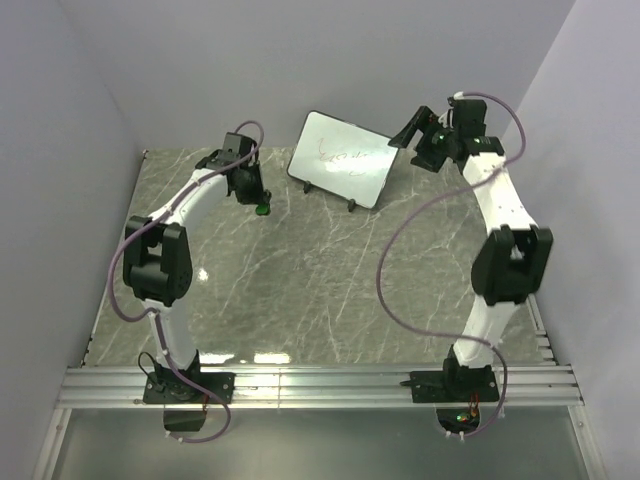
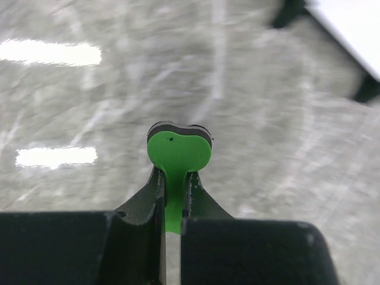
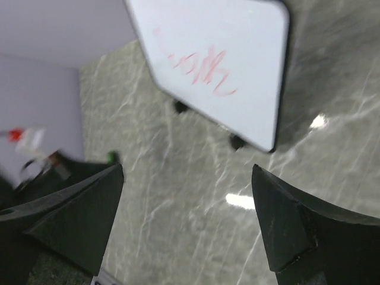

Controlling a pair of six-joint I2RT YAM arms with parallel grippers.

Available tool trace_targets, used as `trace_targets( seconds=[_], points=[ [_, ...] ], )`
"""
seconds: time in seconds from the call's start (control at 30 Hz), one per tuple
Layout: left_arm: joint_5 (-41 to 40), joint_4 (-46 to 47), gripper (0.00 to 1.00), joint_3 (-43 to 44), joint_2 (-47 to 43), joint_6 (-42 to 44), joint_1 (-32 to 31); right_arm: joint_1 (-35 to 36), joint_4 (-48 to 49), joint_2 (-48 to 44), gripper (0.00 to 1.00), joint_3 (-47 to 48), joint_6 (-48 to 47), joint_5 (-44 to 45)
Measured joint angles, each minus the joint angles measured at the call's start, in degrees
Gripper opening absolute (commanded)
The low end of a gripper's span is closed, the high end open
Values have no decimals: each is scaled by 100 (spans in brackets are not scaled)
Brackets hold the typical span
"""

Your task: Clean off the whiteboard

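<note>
One grey marbled table [image 1: 300, 300] carried the whole scene, closed by pale walls [image 1: 80, 120] on three sides. Two white and black arms rose from its near edge, the left arm [image 1: 170, 235] bent toward the far left part and the right arm [image 1: 505, 225] reaching to the far right. Between their ends, at the far middle of the table, the whiteboard [image 1: 342, 158] stood on its small black feet [image 1: 352, 206], tilted backward, with its face toward the arms. The right gripper [image 1: 418, 132] hung near the board's upper right corner, and its jaws were spread wide with nothing between them. The left gripper [image 2: 173, 178] was lower, to the left of the board and near the table. Its jaws were pressed together on a small green eraser [image 2: 178, 155], which seemed to have a dark layer at its tip, though the wrist view was blurred. A red scribble [image 3: 199, 65] was on the board's face.
</note>
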Motion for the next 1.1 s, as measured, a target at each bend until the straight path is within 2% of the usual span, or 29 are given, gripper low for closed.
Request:
trace_targets(
  seconds=[0.27, 0.37, 0.6, 0.7, 0.9, 1.1],
  points=[
    [433, -79, 0, 31, -568, 85, -299, -247, -258, 2682, 93, 2498, -39, -72],
    [431, -205, 0, 15, -702, 85, -317, -280, -90, 3136, 93, 2946, 55, -203],
    [254, -470, 0, 33, -739, -48, -330, -356, 483, 3202, 89, 2566, 385, -636],
    [186, -691, 0, 136, -739, -146, -358, -332, 855, 3167, 86, 2124, 363, -870],
    [173, -938, 0, 470, -625, -369, -439, -76, 1176, 3176, 83, 1611, 503, -1174],
    [166, -988, 0, 754, -520, -378, -645, 146, 1471, 3176, 66, 1587, 614, -1349]
  ],
)
